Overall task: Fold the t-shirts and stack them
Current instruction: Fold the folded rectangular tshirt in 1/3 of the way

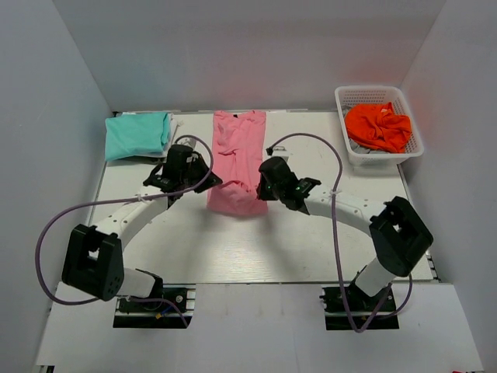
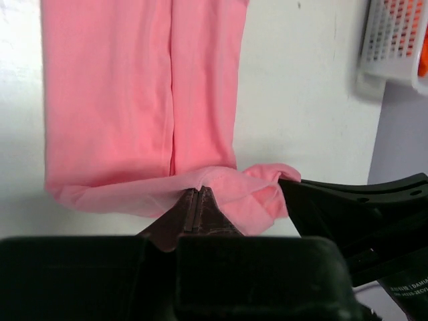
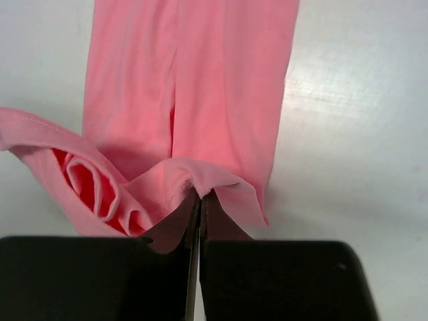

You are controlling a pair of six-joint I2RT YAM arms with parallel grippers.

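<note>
The pink t-shirt lies folded into a long narrow strip in the middle of the table. Its long axis runs straight from the far edge toward the near edge. The far end sits right at the far edge, flat on the surface, and a lengthwise crease down the middle shows clearly in both wrist views.

And both arms are on the near end! The left gripper has its jaws pressed together on the near-left corner of the strip, with the pink hem pinched between the fingertips. The right gripper is clamped tight on the near-right corner, and the cloth bunches into soft folds just to the left of its fingers. Between the two grips the near hem is raised and curls off the table, while the rest of the shirt lies flat.

The teal t-shirt is a folded rectangle at the far left corner, well apart from the pink one. At the far right corner a white basket holds a crumpled orange cloth.
</note>
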